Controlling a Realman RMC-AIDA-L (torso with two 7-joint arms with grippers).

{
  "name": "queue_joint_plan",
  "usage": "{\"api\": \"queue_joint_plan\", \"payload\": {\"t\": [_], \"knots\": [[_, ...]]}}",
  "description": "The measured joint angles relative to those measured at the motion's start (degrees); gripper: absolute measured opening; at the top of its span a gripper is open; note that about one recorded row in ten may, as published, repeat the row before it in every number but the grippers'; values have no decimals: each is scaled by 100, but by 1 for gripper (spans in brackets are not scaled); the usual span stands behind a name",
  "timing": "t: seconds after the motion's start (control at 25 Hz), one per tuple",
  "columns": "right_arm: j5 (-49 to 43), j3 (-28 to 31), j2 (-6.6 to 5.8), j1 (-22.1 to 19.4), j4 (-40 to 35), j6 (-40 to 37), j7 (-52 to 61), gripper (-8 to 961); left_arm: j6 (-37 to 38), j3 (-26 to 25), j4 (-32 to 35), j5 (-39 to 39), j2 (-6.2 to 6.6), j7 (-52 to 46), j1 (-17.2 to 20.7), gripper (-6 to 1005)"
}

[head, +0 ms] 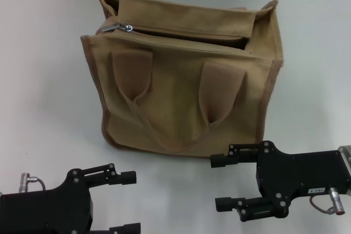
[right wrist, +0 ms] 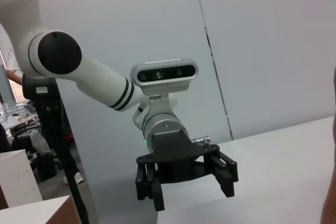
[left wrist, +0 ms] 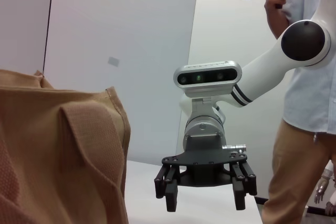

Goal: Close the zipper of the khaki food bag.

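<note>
Khaki food bag (head: pixel 184 75) stands upright on the white table (head: pixel 44 80), well ahead of both arms. Mouth gapes open along the top. Zipper (head: pixel 181 32) runs across that opening; its silver slider (head: pixel 125 27) sits at the end on the robot's left, so nearly the full run is left to close.

Left gripper (head: pixel 127 202) low at the near edge of the table, fingers spread, holding nothing, apart from the bag. In the right wrist view the same gripper (right wrist: pixel 186 182) hangs with fingers apart and empty. Right gripper (head: pixel 222 182) sits just in front of the bag's near bottom corner, also spread and empty; the left wrist view confirms it (left wrist: pixel 206 191).

Risks, as judged from here:
- Bag is soft canvas and nothing braces it. Pulling the slider with one gripper alone would likely drag or tip the whole bag instead of running the zipper.
- Pull tab is small and shiny against wide fingers; a pinch could slip off or catch the tape instead.
- The far flap sags and the two tape edges lie apart, so the slider may jam partway unless the edges are drawn together.
- Near loop handle (head: pixel 175 119) hangs down the front face; a low approach could snag it.

Hard to make out:
- Pull tab's orientation is not readable.
- Far end of the zipper is folded under the flap.
- Bag's interior is dark; contents unknown.
- Left gripper is cut off by the bottom of the head view.
</note>
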Motion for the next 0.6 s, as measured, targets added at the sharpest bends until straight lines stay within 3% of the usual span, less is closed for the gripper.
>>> {"api": "queue_joint_plan", "payload": {"t": [0.36,0.6], "knots": [[2,17,9,16,129,12,-135,726,-6,-61,0,-97,0,2,-23,760],[151,64,8,71,397,68,-358,726,2,-1036,-115,-600,0,119,30,751]]}}
